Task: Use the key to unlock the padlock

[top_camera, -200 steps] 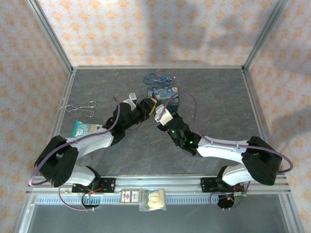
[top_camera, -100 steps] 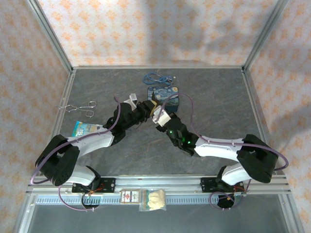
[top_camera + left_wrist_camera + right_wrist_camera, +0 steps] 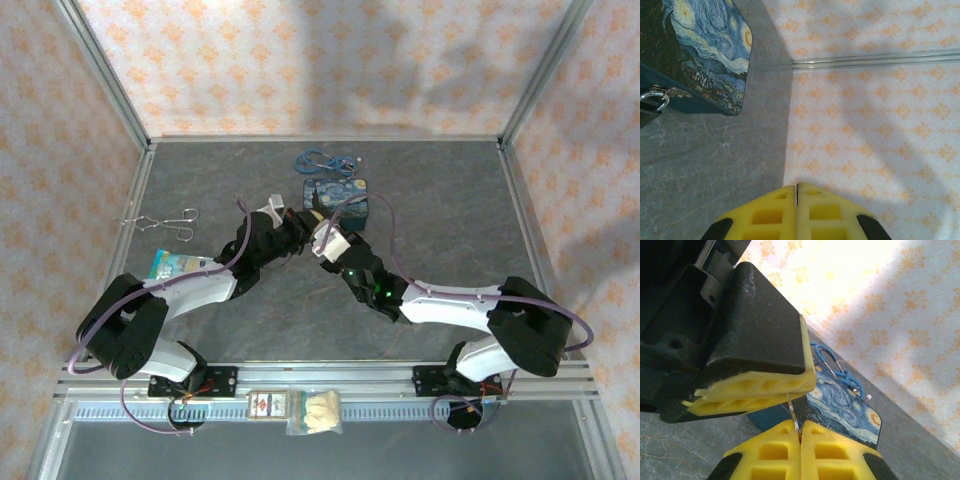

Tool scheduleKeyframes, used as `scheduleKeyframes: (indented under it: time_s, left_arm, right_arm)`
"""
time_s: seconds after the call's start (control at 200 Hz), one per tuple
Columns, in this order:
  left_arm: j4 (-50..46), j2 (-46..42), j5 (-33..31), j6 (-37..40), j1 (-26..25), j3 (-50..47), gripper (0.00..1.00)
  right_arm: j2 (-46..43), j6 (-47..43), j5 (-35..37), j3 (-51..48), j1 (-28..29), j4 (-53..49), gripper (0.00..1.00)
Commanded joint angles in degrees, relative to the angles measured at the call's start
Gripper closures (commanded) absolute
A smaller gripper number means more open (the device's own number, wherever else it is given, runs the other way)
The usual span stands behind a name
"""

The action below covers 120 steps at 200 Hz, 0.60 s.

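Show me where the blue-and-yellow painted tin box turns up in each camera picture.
Top external: blue-and-yellow painted tin box just above picture centre.
Left wrist: tin in the top-left corner.
Right wrist: tin at lower right of centre.
Shared landmark: orange-patterned wallpaper.

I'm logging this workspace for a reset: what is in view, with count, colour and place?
tin: 1, blue and yellow, far middle
padlock: 1, dark with silver loop, on tin's clasp
key: 1, thin metal, pinched between both grippers
cable: 1, blue, coiled behind tin
tongs: 1, silver, far left
packet: 1, blue and white, beside left arm
box: 1, red and white, near rail
bag: 1, clear, cream contents, near rail
table: 1, grey
left gripper: 1, yellow pads, shut on key
right gripper: 1, yellow pads, shut on key
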Motion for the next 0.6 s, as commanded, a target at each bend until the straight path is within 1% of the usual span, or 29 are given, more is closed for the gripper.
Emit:
scheduleKeyframes:
  time_s: [0.0,0.02,0.085,0.105,0.15,0.205,0.25,0.385,0.435,0.5,0.596]
  left_arm:
    - [0.83,-0.05,0.78,2.57,-0.31,1.48,1.00]
    - [0.57,-0.21,0.60,3.34,-0.23,1.54,1.00]
    - [0.12,-0.80,0.31,6.49,0.23,1.80,1.00]
    - [0.08,-1.04,0.21,7.45,0.39,1.88,1.00]
    - [-0.15,-1.58,0.19,10.01,0.77,2.07,1.00]
    - [0.43,-2.25,0.33,12.87,1.15,2.12,1.00]
    - [1.16,-2.76,0.89,15.24,1.38,2.16,1.00]
    - [4.03,-4.22,3.70,20.92,2.36,2.23,1.00]
    - [5.98,-4.60,5.26,22.38,2.72,1.87,1.00]
    - [9.19,-4.89,7.63,23.81,3.02,1.31,1.00]
    - [12.55,-5.23,10.41,25.63,3.35,0.61,1.00]
  right_arm:
    - [-2.47,3.65,-1.98,1.22,0.59,-1.31,0.74]
    - [-3.38,4.90,-2.48,1.16,0.56,-1.50,0.69]
    - [-6.94,8.51,-5.15,0.75,0.38,-2.34,0.55]
    - [-8.06,9.62,-6.08,0.65,0.29,-2.66,0.52]
    - [-10.50,12.74,-8.57,0.69,-0.59,-3.96,0.49]
    - [-12.57,17.49,-12.21,1.12,-2.22,-6.21,0.47]
    - [-15.10,21.85,-16.04,1.61,-4.50,-7.75,0.47]
    - [-18.20,34.16,-24.70,2.25,-11.32,-10.15,0.45]
    - [-18.28,37.79,-27.21,3.22,-12.97,-11.62,0.40]
    - [-17.59,42.12,-30.55,4.58,-14.96,-13.18,0.40]
    - [-15.80,48.91,-39.22,5.15,-18.21,-12.10,0.40]
